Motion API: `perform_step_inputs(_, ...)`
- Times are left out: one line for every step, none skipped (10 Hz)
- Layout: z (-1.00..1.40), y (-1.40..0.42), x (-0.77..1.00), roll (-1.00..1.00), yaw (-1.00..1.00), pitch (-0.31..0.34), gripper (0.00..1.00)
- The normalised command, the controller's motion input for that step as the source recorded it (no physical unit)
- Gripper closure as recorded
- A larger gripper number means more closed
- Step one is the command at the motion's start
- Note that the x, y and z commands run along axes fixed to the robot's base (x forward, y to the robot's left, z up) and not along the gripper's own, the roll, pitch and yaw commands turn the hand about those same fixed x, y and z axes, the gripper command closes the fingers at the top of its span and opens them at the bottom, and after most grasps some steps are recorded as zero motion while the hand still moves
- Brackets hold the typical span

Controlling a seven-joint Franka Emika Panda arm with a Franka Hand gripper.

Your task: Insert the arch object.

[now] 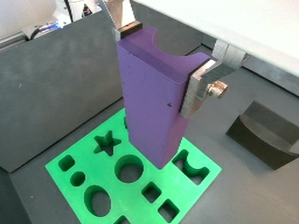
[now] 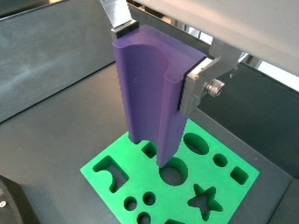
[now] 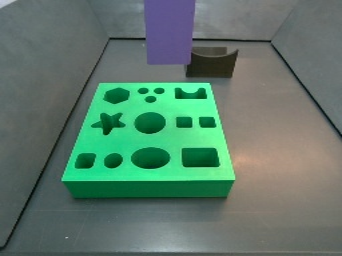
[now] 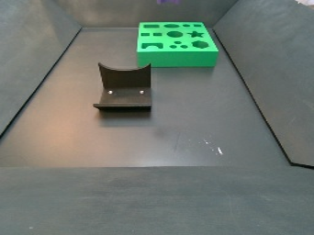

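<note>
Tool [image 1: 163, 66]: silver finger plates seen in both wrist views, clamped on a tall purple column [image 1: 152, 96], one finger [image 2: 201, 77] pressed against the column's side. In a side view the column [image 3: 168, 30] hangs above the far edge of the green board; the tool itself is out of that frame.

Purple column [image 2: 158, 92]: upright, rectangular, with a curved hollow at its top face. Its lower end is over the green board's middle, near a round hole; whether it touches the board cannot be told.

Green board [image 3: 150, 140]: flat slab lying on the dark worktop [image 3: 274, 200], cut with shaped holes: hexagon, star, circles, squares, oval, and an arch-shaped slot near the far edge. Shown also in both wrist views [image 1: 82, 162] [image 2: 117, 166] and, at the far end of the worktop, in a side view [image 4: 178, 44].

Dark bracket piece: small dark block with a rounded notch facing up, resting on the worktop just beyond the board's far right corner, apart from the board. Not held. Visible in a wrist view [image 1: 267, 133] beside the board.

Same dark bracket piece [image 4: 123, 87]: curved-top dark object standing mid-worktop in a side view, well apart from the board.
</note>
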Motion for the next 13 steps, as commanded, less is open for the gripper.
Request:
perform_step_inputs(-0.28, 0.32, 0.42, 0.02, 0.19, 0.000, 1.00)
perform_step_inputs(-0.53, 0.32, 0.59, 0.17, 0.15, 0.001, 1.00)
perform_step_inputs(-0.46, 0.29, 0.49, 0.14, 0.00, 0.000, 1.00)
perform_step_inputs(-0.38, 0.35, 0.41, 0.10, 0.00, 0.006, 1.00)
perform_step_inputs(-0.29, 0.31, 0.38, 0.06, 0.00, 0.024, 1.00)
perform_step_inputs(-0.20, 0.21, 0.29, 0.00, 0.00, 0.009, 1.00)
perform_step_inputs(-0.19, 0.12, 0.35, 0.00, -0.07, 0.000, 1.00)
perform_step_inputs(-0.25, 0.19, 0.33, 0.00, -0.09, 0.000, 1.00)
perform_step_inputs(-0.40, 0.21, 0.10, 0.08, -0.03, 0.000, 1.00)
perform_step_inputs(-0.37, 0.06, 0.03, 0.16, -0.05, 0.000, 1.00)
perform_step_inputs(-0.42, 0.01, 0.03, 0.08, -0.14, 0.000, 1.00)
perform_step_inputs(-0.38, 0.00, 0.00, 0.08, -0.15, 0.003, 1.00)
perform_step_inputs(-0.39, 0.00, 0.01, 0.05, -0.13, 0.011, 1.00)
